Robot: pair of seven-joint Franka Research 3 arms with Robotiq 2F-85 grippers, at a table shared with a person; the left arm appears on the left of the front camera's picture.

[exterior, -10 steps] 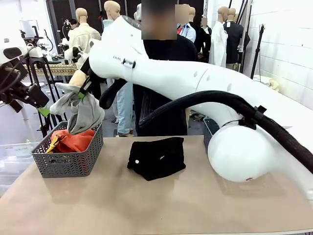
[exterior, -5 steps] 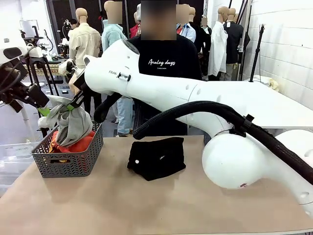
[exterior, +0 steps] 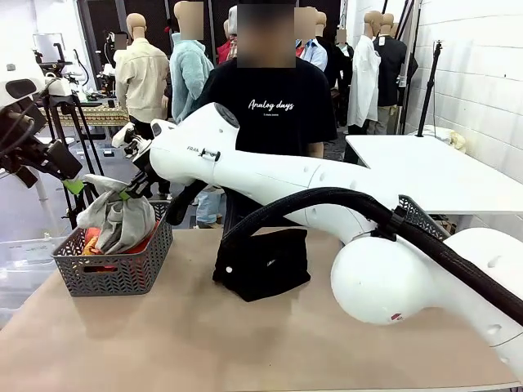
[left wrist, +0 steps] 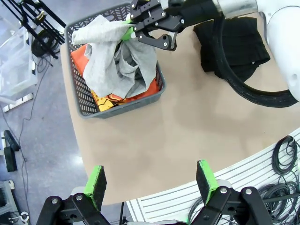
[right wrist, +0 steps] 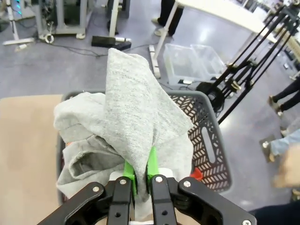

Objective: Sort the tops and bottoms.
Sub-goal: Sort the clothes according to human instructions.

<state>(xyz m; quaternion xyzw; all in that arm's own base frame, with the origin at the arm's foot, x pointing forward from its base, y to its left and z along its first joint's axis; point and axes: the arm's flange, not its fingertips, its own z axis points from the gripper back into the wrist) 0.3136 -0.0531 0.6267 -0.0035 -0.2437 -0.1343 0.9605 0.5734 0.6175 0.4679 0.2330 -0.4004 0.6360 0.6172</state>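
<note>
My right arm reaches across to the left, and its gripper [exterior: 131, 193] [left wrist: 129, 32] [right wrist: 139, 176] is shut on the pale grey top [exterior: 122, 219] [left wrist: 117, 61] [right wrist: 136, 117]. The top's lower folds rest inside the grey basket [exterior: 114, 273] [left wrist: 119, 105] [right wrist: 208, 140]. Under it lies the red-orange top [exterior: 91, 241] [left wrist: 110, 99] with its yellow patches. The black bottoms [exterior: 261, 263] [left wrist: 234, 44], one showing a small white button, lie bunched on the table's middle. My left gripper [exterior: 72, 184] [left wrist: 151, 180] hangs open high above the table's left front corner, holding nothing.
A person in a black T-shirt [exterior: 270, 106] stands at the far side. A corner of a second mesh basket [exterior: 415, 216] shows behind my right arm. My right arm's cable [left wrist: 243, 89] loops over the table beside the bottoms. The tan table [exterior: 204, 343] has free room in front.
My right gripper has come down and leftward with the grey top, from hanging above the basket to resting its folds inside. The left arm stayed still.
</note>
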